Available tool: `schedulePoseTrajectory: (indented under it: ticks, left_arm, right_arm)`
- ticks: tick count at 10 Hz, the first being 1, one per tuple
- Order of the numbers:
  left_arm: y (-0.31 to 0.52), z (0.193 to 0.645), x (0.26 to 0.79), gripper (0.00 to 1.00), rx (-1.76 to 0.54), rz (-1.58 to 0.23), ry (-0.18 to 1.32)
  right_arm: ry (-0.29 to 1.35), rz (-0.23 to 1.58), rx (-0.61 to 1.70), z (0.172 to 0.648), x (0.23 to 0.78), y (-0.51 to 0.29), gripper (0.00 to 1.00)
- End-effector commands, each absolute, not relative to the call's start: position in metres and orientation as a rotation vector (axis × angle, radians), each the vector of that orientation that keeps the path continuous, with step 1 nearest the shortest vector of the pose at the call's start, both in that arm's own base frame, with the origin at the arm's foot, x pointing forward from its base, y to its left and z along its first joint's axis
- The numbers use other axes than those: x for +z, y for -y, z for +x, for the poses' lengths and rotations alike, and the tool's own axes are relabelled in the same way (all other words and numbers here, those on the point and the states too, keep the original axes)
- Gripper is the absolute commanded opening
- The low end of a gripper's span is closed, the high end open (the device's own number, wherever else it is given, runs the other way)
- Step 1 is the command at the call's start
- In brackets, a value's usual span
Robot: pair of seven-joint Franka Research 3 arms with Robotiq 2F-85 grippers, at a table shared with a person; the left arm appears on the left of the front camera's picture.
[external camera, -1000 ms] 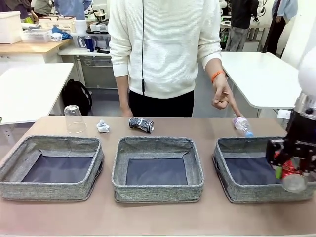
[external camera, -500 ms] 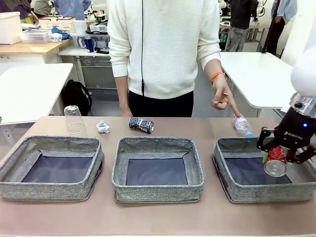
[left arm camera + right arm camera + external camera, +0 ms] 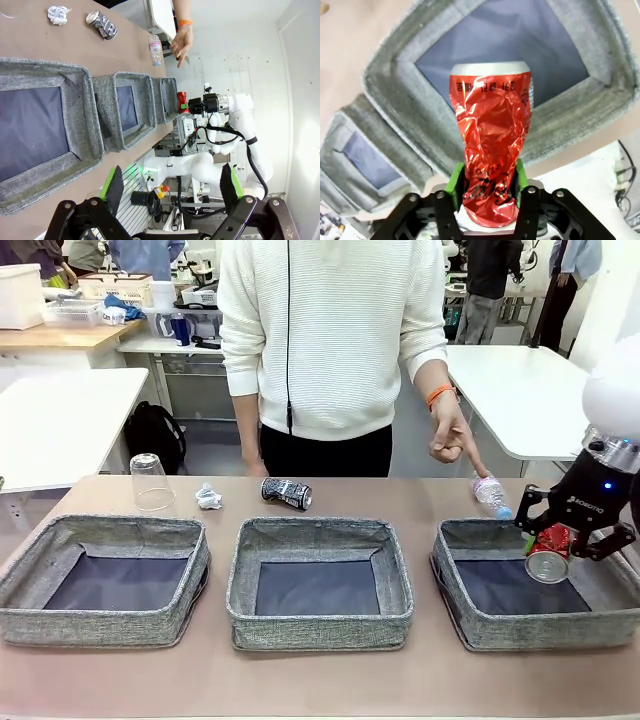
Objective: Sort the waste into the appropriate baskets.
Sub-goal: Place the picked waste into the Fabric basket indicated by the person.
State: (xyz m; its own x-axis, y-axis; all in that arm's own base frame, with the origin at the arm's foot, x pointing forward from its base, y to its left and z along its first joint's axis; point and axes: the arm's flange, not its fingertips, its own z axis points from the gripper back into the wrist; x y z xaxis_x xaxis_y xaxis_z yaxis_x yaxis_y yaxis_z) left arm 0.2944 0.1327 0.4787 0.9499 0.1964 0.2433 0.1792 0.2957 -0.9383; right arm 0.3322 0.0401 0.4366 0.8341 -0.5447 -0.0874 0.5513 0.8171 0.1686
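My right gripper [image 3: 552, 540] hangs over the right basket [image 3: 520, 632], shut on a crushed red can [image 3: 548, 552]. In the right wrist view the can [image 3: 492, 150] sits between the green pads of that gripper [image 3: 489, 187], above the basket's [image 3: 395, 85] dark bottom. My left gripper [image 3: 170, 185] is open with nothing between its fingers, high over the table. Beyond the baskets lie a black-and-white can [image 3: 287, 492], a white paper wad [image 3: 208, 497], an upturned clear cup [image 3: 151, 482] and a clear bottle [image 3: 491, 495].
A middle basket [image 3: 320, 625] and a left basket [image 3: 100, 625] stand in a row with the right one. A person stands at the far side; one hand [image 3: 452, 440] points a finger down at the bottle.
My right gripper carried the red can away from the near right corner, to a spot nearer the right basket's middle. The person's hand and the other litter stayed put.
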Motion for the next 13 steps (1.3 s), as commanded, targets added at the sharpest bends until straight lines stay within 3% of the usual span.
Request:
schedulePoseTrajectory:
  ticks: [1,7,8,10,11,12,13]
  left_arm:
    - [-0.132,0.294,0.480,1.00,-0.007,-1.293,0.358]
    - [-0.132,0.294,0.480,1.00,-0.007,-1.293,0.358]
    - [-0.132,0.294,0.480,1.00,-0.007,-1.293,0.358]
    - [-0.132,0.294,0.480,1.00,-0.007,-1.293,0.358]
    - [-0.132,0.294,0.480,1.00,-0.007,-1.293,0.358]
    - [-0.132,0.294,0.480,1.00,-0.007,-1.293,0.358]
    - [-0.132,0.294,0.480,1.00,-0.007,-1.293,0.358]
  right_arm:
    - [0.006,0.232,-0.636,0.323,0.428,-0.046,1.00]
    - [0.041,0.278,-0.666,0.322,0.438,-0.045,1.00]
    - [0.037,0.357,-0.651,0.321,0.443,-0.048,1.00]
    - [0.085,0.774,-0.591,0.313,0.502,-0.059,1.00]
    - [0.048,1.116,-0.490,0.306,0.530,-0.056,1.00]
    - [-0.059,1.332,-0.340,0.305,0.538,-0.048,1.00]
    - [-0.093,1.295,-0.353,0.309,0.518,-0.040,1.00]
